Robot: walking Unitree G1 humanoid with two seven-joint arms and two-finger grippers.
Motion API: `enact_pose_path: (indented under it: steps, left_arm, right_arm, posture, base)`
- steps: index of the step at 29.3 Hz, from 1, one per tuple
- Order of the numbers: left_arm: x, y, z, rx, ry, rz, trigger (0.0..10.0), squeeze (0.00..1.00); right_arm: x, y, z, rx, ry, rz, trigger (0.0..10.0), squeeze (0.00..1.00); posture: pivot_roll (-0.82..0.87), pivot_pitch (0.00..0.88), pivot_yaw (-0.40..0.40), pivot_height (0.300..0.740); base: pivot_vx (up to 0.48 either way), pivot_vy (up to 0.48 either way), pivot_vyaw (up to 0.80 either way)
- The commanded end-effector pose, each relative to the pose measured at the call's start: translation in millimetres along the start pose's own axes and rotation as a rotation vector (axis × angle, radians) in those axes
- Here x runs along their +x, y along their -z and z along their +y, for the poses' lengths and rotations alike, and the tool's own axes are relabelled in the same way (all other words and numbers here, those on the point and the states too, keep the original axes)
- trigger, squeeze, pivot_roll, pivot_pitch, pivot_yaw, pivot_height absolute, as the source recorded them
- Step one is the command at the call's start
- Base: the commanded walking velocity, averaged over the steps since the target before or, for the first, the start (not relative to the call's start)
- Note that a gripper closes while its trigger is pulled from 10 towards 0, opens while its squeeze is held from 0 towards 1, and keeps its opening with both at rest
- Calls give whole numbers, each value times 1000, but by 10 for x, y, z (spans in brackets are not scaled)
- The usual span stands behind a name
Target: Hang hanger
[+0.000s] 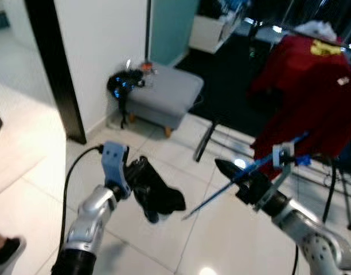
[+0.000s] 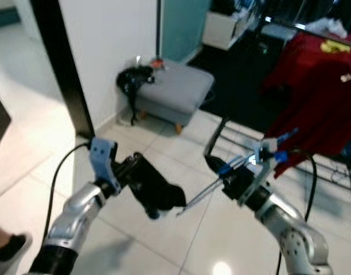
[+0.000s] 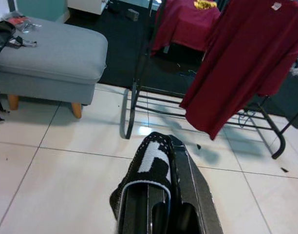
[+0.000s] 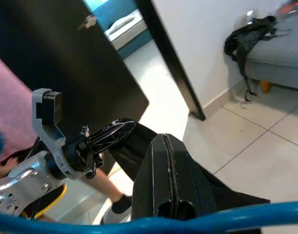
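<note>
From the left eye view, the left pincer [image 1: 155, 197] is raised over the pale tiled floor [image 1: 38, 189] with its fingers closed on a black garment [image 1: 158, 195] that droops from them. To its right, the right pincer [image 1: 227, 170] is clamped on a blue hanger [image 1: 244, 172], a thin rod slanting from low near the garment up toward the far right. The hanger's low tip lies just beside the hanging garment. Beyond, a grey footstool [image 1: 164, 94] stands against the white wall, with a black bag [image 1: 123, 85] at its left end. On the far right a red shirt [image 1: 313, 97] hangs on a dark clothes rack [image 1: 210, 137].

The right eye view shows the same layout, the hanger [image 2: 221, 177] running between the two pincers.

In the left wrist view, the left pincer's fingers [image 3: 183, 195] are shut around the black garment [image 3: 151, 165], which has a white patch. Ahead stand the footstool [image 3: 51, 53] and a red shirt on the rack [image 3: 134, 97], with another red cloth behind it.

In the right wrist view, the right pincer [image 4: 168, 195] is closed, the blue hanger [image 4: 188, 222] crossing at its base. Farther off, the left pincer [image 4: 110, 136] holds the dark garment, with a person's shoe [image 4: 115, 207] on the floor below.
</note>
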State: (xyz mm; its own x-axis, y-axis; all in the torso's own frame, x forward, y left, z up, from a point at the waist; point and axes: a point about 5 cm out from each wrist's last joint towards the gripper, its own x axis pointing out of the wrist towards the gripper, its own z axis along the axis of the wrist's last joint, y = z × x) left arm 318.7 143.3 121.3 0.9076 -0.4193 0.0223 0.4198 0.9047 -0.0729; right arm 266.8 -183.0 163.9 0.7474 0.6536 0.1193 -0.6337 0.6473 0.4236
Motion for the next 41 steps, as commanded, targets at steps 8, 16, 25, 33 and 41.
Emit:
enact_pose_path:
  steps: [8,16,25,33,41]
  left_arm:
    - [-14,26,29,11,-17,11,10000,0]
    - [30,-31,-55,-13,16,-17,10000,0]
    - [66,-158,-126,-58,75,-76,10000,0]
    - [59,-173,-178,-63,105,-83,10000,0]
    - [50,-182,-195,-64,117,-81,10000,0]
  right_arm:
    - [-27,0,33,-6,-32,23,10000,0]
    - [-31,-5,84,-4,-73,30,10000,0]
    - [-71,-19,125,2,-115,32,10000,0]
    - [-59,-82,78,30,-80,-16,10000,0]
    - [-60,-99,94,46,-93,-23,10000,0]
  posture:
    - [27,117,-82,740]
    - [27,111,-79,740]
    - [26,108,-79,740]
    - [27,115,-76,740]
    - [29,118,-76,740]
  base:
    - [431,0,0]
    - [431,0,0]
    - [430,0,-74]
    - [431,0,-800]
    - [434,0,-800]
